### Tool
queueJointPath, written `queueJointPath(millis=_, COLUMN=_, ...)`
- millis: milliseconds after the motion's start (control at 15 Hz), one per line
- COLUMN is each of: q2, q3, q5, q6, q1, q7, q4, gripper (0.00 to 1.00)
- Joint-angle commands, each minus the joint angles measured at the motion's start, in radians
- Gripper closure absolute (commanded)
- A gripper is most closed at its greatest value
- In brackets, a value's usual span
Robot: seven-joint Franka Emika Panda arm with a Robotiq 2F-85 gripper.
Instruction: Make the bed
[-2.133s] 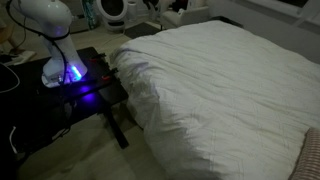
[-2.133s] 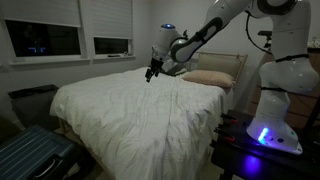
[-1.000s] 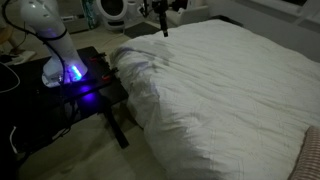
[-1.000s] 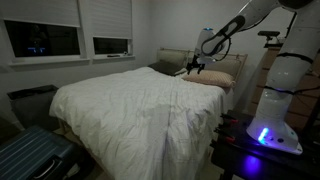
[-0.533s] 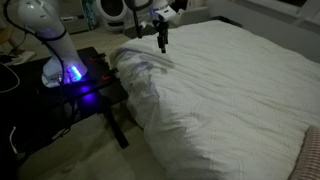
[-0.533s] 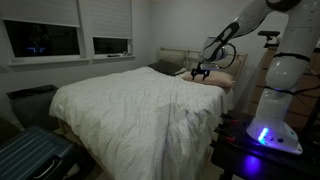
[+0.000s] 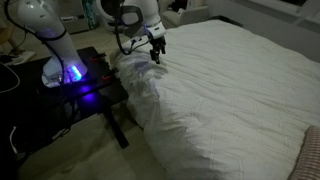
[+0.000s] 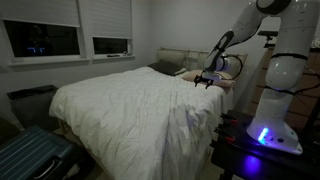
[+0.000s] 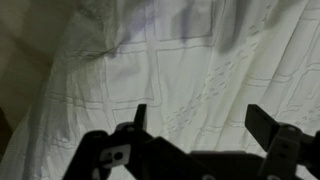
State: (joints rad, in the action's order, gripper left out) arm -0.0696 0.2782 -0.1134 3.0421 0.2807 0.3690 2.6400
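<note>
Big white bed w/ crinkled quilted duvet (image 8: 130,105) fills mid-room. In an exterior view its long axis runs fr. near-left foot corner back to pale headboard (image 8: 175,57) at rear. Black Robotiq gripper (image 7: 155,55) hangs just over bunched duvet edge, nr small black table w/ blue glow (image 7: 40,105). Wrist view: fingers (image 9: 140,118) spread wide apart over the duvet.

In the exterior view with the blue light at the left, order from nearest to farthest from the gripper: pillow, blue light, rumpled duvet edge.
1. Rumpled duvet edge, just under the gripper.
2. Blue light, beside the bed, at the picture's left.
3. Pillow, lower right corner, across the bed.
</note>
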Motion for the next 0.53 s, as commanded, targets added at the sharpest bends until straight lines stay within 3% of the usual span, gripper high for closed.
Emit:
queueJointPath(millis=0, q2=0.065, q3=-0.077, q5=-0.178, q6=0.122, q1=0.031, q7=-0.131, q4=0.116, gripper=0.0)
queueJointPath(millis=200, q2=0.139, q3=-0.162, q5=-0.356, q6=0.1, q1=0.05, q7=-0.212, q4=0.144, gripper=0.0)
queueJointPath(millis=467, q2=0.162, q3=-0.104, q5=-0.573, q6=0.057, q1=-0.003, q7=-0.345, q4=0.119, gripper=0.0)
